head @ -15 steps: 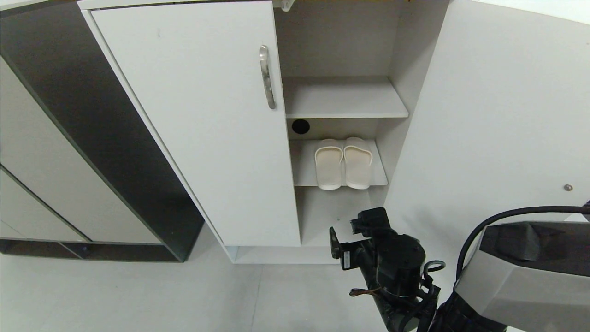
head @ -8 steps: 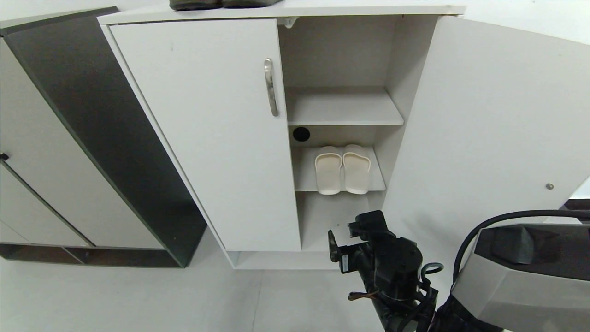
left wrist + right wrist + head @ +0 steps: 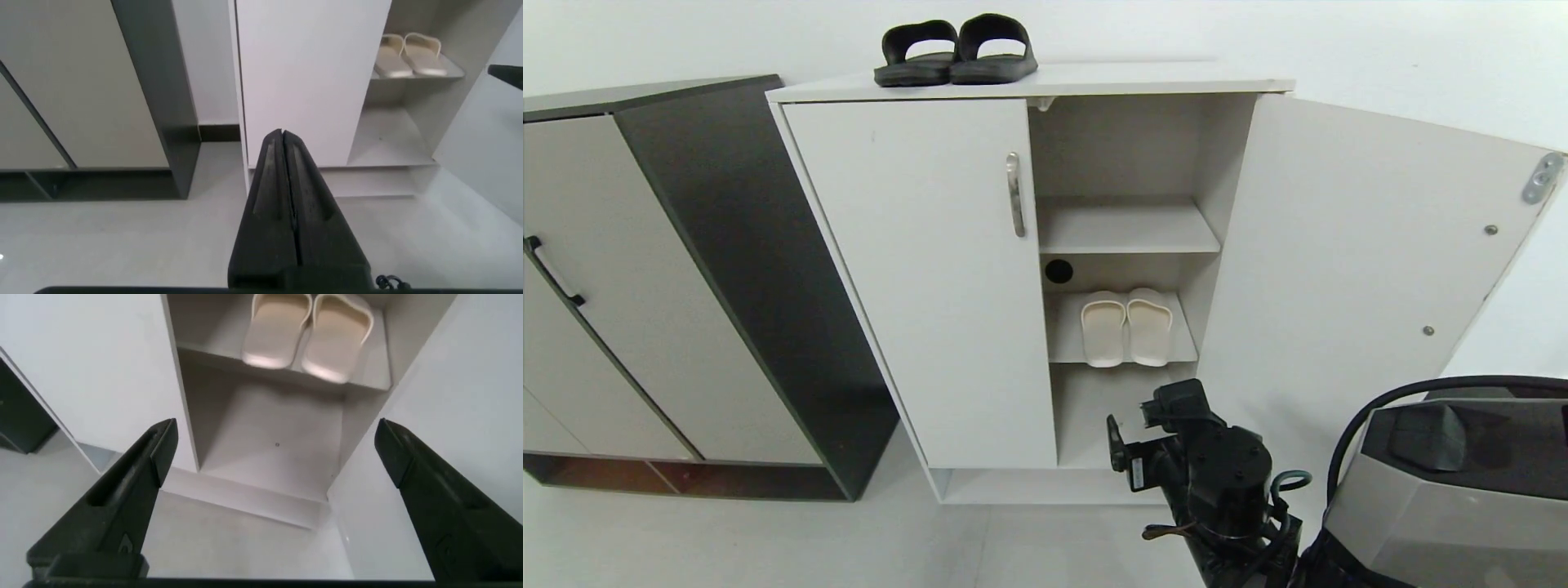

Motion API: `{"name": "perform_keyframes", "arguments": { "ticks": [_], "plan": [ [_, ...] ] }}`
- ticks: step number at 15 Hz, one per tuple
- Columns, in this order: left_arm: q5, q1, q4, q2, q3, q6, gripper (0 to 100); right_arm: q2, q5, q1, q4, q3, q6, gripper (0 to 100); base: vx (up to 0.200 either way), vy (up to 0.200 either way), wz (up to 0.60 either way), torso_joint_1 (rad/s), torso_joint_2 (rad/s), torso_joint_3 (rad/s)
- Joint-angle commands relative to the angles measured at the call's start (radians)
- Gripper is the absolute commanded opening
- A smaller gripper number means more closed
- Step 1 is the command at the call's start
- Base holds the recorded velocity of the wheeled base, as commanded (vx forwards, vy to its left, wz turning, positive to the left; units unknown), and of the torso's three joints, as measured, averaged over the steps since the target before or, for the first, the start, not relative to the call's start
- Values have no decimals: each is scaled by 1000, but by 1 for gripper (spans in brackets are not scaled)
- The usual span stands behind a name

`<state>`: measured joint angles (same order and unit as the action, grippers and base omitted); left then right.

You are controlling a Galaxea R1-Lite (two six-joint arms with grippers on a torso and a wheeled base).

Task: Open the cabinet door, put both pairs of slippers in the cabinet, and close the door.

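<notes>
1. White slippers (image 3: 1127, 327) on middle shelf (image 3: 1066, 336); black slippers (image 3: 956, 51) atop cabinet (image 3: 1143, 77).
2. Right door (image 3: 1356, 269) open, left door (image 3: 931, 278) closed.
3. Right gripper (image 3: 275, 434) spread wide; left gripper (image 3: 283, 159) pressed together, empty.
4. Dark cabinet (image 3: 743, 269) just beside.

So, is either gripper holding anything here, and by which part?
Nothing is held. The left gripper is shut on nothing; the right gripper is open and empty, facing the white slippers.
</notes>
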<state>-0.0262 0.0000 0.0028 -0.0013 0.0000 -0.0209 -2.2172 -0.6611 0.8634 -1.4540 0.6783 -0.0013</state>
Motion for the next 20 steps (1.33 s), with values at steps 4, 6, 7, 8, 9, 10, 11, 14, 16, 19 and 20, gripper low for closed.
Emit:
{"name": "perform_keyframes", "arguments": {
  "ticks": [4, 6, 7, 8, 9, 10, 11, 14, 16, 19, 20],
  "plan": [
    [0, -2, 0, 1, 0, 1, 0, -18, 0, -1, -2, -2, 0, 100, 0, 0, 0, -1, -4, 131],
    [0, 0, 0, 1, 0, 1, 0, -19, 0, -1, -2, -3, 0, 100, 0, 100, 0, 1, -1, 18],
    [0, 0, 0, 1, 0, 1, 0, -19, 0, -1, 0, -3, 0, 100, 0, 200, 0, 12, 27, 95],
    [0, 0, 0, 1, 0, 1, 0, -21, 0, -1, 0, -2, -2, 100, 0, 200, 0, 7, 12, 41],
    [0, 0, 0, 1, 0, -1, 0, -24, 0, -1, -2, -2, -2, 100, 0, 200, 0, -2, 12, 41],
    [0, -2, 0, 1, 0, 1, 0, -24, 0, -1, -2, -3, -2, 100, 0, 200, 0, 7, 7, 61],
    [0, 0, 0, 1, 0, 1, 0, -25, 0, -1, -2, -3, -2, 100, 0, 200, 0, 17, 12, 7],
    [0, 0, 0, 1, 0, -1, 0, -25, 0, -3, -2, -3, -2, 100, 0, 200, 0, 2, 6, 4],
    [0, 0, 0, 1, 0, 1, 0, -25, 0, -9, -2, -11, -2, 100, 0, 200, 0, 2, -2, 7],
    [0, 0, 0, 1, 0, 1, 0, -25, 0, -15, -3, -19, 0, 100, 0, 200, 0, -2, 1, 5],
    [0, 0, 0, 1, 0, 1, 0, -29, 1, -17, -3, -20, -2, 100, 0, 200, 0, -2, 2, 2]
  ]
}}
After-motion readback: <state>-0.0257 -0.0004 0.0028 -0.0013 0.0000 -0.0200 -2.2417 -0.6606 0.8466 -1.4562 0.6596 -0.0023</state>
